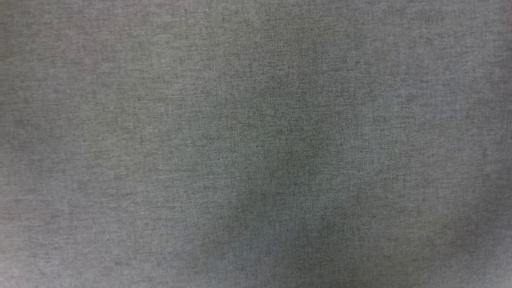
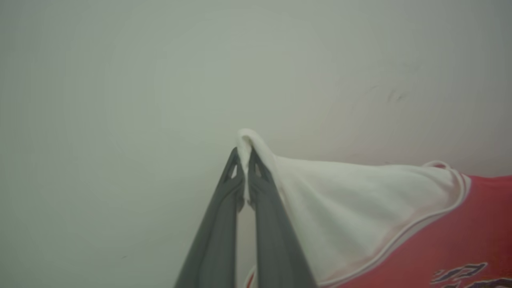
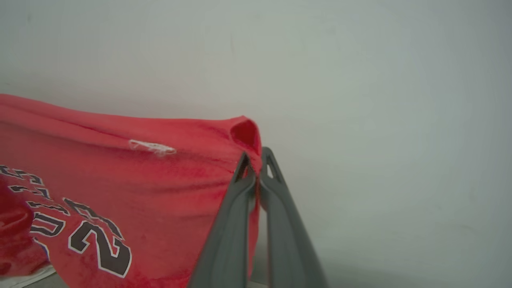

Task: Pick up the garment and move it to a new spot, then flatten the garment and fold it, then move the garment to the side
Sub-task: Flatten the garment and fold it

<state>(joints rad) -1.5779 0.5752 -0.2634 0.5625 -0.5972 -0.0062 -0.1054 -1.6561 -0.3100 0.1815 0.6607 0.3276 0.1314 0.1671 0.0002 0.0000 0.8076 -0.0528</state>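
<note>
Left end effector (image 2: 244,160) clamped tight on a bunched white fold of the garment (image 2: 360,208), fold poking up past the fingertips; white sleeve with striped trim drapes off to the right in the left wrist view; red body with dark lettering (image 2: 464,276) at that view's lower right corner; right end effector (image 3: 257,164) pinched together on a red edge of the garment, cloth puckered into a small loop just above the tips; red panel spreads to the left in the right wrist view; black white-outlined numerals (image 3: 100,244) at lower left; small white stitch mark (image 3: 152,147) near the upper fold; pale plain surface (image 3: 400,100) behind; head view looks on a grey woven surface (image 1: 120,120) with a darker shadow patch (image 1: 288,160) mid-frame.
</note>
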